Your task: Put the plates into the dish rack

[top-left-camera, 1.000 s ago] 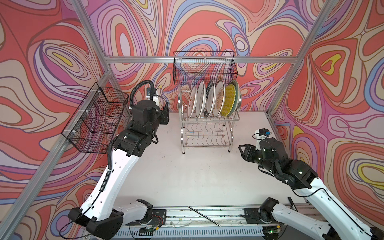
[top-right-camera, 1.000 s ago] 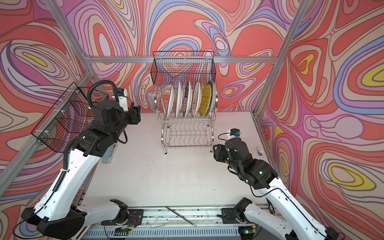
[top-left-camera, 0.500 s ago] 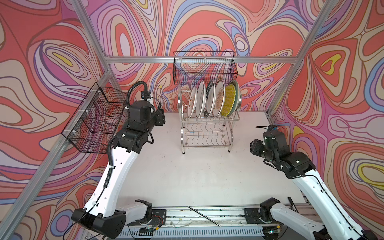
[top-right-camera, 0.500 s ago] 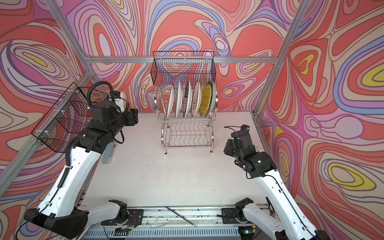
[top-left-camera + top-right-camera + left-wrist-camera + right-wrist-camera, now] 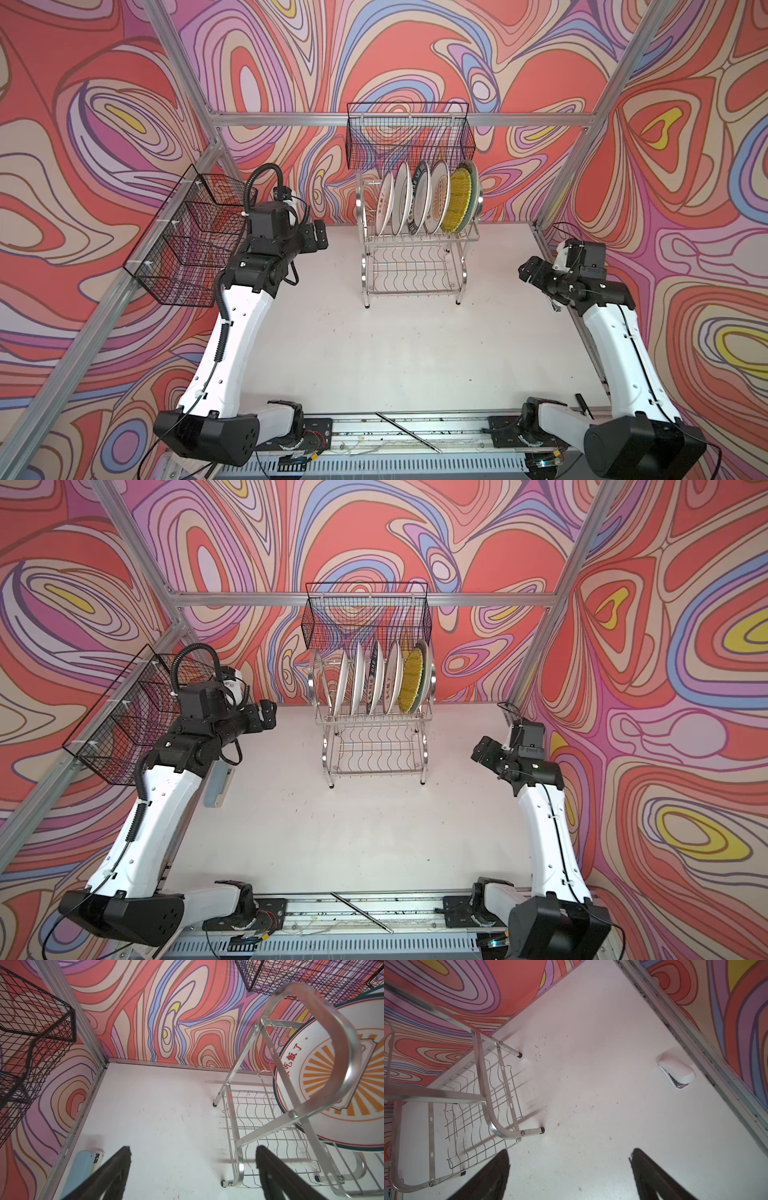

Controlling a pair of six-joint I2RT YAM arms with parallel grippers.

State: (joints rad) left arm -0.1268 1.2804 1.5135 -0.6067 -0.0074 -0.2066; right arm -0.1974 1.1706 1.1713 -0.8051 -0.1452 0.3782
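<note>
Held left gripper (image 5: 316, 234) and right gripper (image 5: 527, 269) wide-jawed, empty, flanking the chrome dish rack (image 5: 364, 270) at upper centre; kept clear of the slotted plates (image 5: 438, 197) and its frame.

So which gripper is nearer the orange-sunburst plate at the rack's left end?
Left. The left gripper hangs open left of the orange-sunburst plate; the right gripper is open past the dish rack's far end.
</note>
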